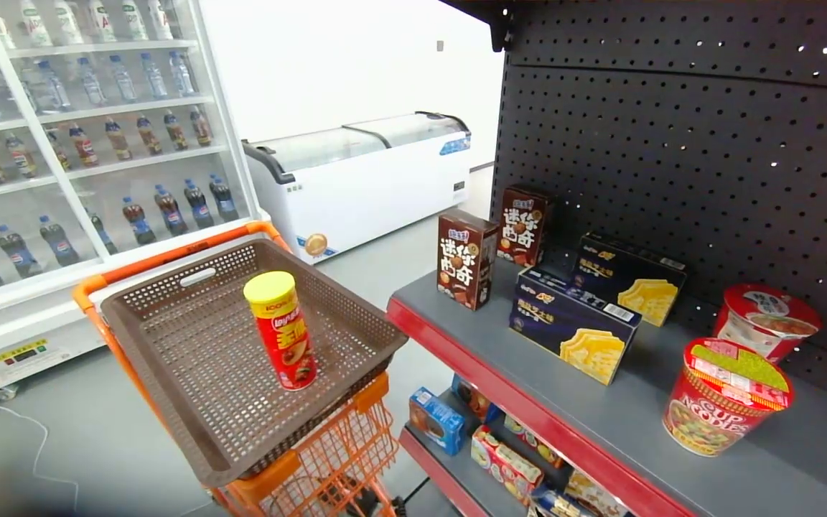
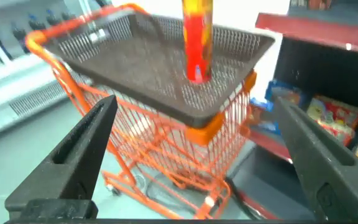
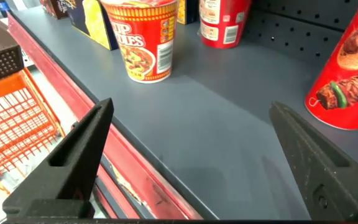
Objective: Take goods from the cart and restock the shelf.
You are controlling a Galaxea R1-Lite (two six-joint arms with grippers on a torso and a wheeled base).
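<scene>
A red chip can [image 1: 283, 332] with a yellow lid stands upright in the brown basket [image 1: 191, 359] on top of the orange cart [image 1: 327, 459]. In the left wrist view the can [image 2: 196, 43] stands in the basket [image 2: 135, 68], and my left gripper [image 2: 194, 106] hangs open, short of the cart, with nothing between its fingers. My right gripper [image 3: 191, 109] is open just above the grey shelf board [image 3: 229, 130], holding nothing. Another red can [image 3: 350, 74] stands on the shelf beyond it, beside two noodle cups [image 3: 143, 37].
The shelf [image 1: 456, 316] has a red front edge and carries two brown boxes [image 1: 465, 260], two dark blue boxes [image 1: 573, 323] and noodle cups [image 1: 726, 395]. A black pegboard [image 1: 672, 158] backs it. A lower shelf holds more packs [image 1: 436, 420]. Drink coolers [image 1: 83, 143] and a chest freezer [image 1: 363, 179] stand behind.
</scene>
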